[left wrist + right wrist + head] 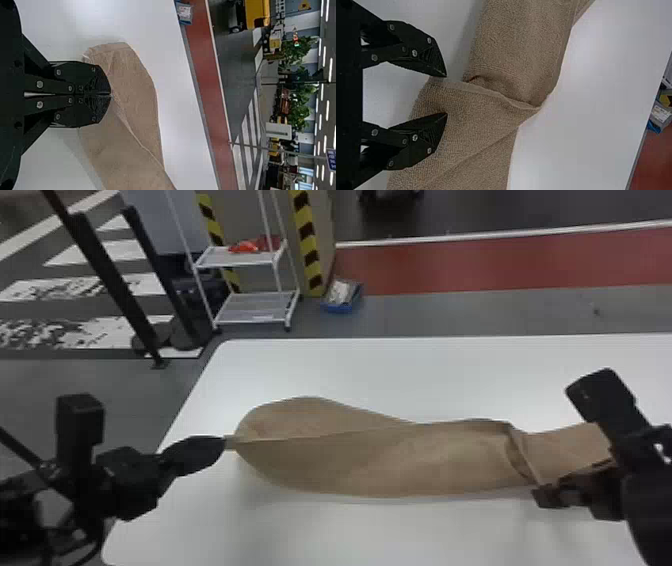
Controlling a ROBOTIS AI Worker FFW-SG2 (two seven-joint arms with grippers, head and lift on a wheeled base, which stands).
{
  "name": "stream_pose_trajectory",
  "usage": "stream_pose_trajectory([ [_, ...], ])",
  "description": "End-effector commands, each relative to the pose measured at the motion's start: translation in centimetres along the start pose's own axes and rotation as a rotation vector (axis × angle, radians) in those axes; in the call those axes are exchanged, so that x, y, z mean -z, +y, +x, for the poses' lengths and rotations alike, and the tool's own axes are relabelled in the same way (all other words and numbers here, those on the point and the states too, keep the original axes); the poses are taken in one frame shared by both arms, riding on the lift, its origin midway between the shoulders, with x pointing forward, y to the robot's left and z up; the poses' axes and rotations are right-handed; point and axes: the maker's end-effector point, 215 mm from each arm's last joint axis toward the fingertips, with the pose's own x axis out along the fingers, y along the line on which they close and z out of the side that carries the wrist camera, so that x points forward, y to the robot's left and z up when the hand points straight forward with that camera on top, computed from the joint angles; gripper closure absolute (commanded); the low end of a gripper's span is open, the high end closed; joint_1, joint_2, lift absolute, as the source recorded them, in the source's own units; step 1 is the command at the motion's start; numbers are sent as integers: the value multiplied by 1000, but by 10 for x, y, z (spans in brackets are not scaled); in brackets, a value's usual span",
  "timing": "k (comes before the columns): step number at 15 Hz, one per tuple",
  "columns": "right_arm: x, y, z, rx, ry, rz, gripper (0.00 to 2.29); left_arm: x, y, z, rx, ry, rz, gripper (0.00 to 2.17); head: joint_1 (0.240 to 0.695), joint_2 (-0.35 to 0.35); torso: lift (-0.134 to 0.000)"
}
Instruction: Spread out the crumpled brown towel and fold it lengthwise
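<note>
The brown towel [375, 462] stretches long across the white table [400, 370], partly doubled over. The left gripper [224, 443] is pinching its left end; the right gripper [550, 486] has its fingers spread apart at the right part.

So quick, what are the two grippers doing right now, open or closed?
Left gripper: closed, holding one end of the towel.
Right gripper: open, its fingers apart at the towel's other end, not gripping it.
</note>
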Motion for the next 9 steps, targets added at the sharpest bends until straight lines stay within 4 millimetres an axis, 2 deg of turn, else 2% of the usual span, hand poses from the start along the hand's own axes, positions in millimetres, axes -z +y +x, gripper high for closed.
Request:
stream_pose_trajectory([
  [1,4,4,-3,-19,-2,8,869,0,1,-1,-2,-1,1,1339,695,210,-120],
  [3,11,-3,-12,-23,-13,25,1028,-1,1,-1,-2,0,2,1339,695,214,-120],
  [4,15,-8,-15,-18,-15,31,1268,-1,1,-1,-4,0,2,1339,695,213,-120],
  [5,18,-15,-19,-9,-20,46,1305,-1,1,-1,-4,0,2,1339,695,212,-120],
  [6,22,-31,-29,-4,-43,98,1305,-2,2,-1,-4,-4,7,1339,695,207,-120],
  [9,12,-75,-68,-77,-181,267,1301,-2,1,-1,-4,-4,4,1339,695,163,-120],
])
